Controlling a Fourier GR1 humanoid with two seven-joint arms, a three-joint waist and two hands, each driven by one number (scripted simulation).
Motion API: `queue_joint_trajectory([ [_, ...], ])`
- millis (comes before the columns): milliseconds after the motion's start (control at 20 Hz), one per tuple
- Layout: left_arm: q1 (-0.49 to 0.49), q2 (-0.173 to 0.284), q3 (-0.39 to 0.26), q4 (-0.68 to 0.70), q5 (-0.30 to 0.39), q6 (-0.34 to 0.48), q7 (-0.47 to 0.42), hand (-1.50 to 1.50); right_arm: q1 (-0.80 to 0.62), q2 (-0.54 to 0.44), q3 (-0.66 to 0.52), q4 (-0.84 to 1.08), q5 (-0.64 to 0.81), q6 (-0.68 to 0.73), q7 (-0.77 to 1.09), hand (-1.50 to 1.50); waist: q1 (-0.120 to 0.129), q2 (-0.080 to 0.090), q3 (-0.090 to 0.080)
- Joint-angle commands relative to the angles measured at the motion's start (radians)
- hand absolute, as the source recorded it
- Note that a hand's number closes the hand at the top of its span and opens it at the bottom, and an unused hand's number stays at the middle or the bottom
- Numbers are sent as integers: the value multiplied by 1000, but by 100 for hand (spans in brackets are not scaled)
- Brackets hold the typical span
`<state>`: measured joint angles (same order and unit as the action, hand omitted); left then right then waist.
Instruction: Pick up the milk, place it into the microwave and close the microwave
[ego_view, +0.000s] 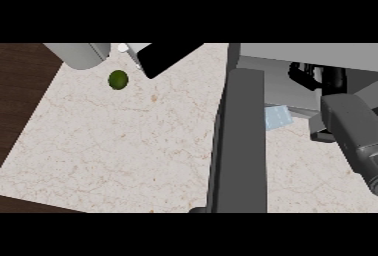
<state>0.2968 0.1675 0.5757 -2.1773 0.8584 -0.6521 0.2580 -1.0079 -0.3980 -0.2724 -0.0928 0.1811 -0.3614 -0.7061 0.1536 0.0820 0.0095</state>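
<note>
Marble counter (133, 145), one green lime (118, 79), one milk carton (278, 117), right hand (319, 75) inside microwave (310, 55), fingers unclear.

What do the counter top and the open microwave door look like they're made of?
The counter top looks like polished stone, perhaps marble: pale beige with fine reddish veins. The microwave door, seen edge-on and swung open, looks like matte grey metal or painted plastic: flat, even, no shine. Which of the two cannot be told.
</note>
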Motion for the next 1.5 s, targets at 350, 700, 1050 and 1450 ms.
queue_joint_trajectory([
  [350, -61, 34, -9, 24, -13, 2, 3, -150, -33, -38, -16, 3, -6, -21, 19, 150, 25, 22, 3],
  [700, -70, 43, 3, 32, -37, 4, 2, -150, -17, -57, -19, 8, -6, -15, 4, 150, 38, 25, 5],
  [1050, -86, 51, -2, 42, -70, 2, 7, -150, -37, -78, -18, 11, -2, -2, 20, 150, 50, 33, 5],
  [1450, -101, 53, -21, 65, -87, -13, 8, -150, -103, 11, -21, 15, -12, 110, 34, -150, 74, 21, 1],
])
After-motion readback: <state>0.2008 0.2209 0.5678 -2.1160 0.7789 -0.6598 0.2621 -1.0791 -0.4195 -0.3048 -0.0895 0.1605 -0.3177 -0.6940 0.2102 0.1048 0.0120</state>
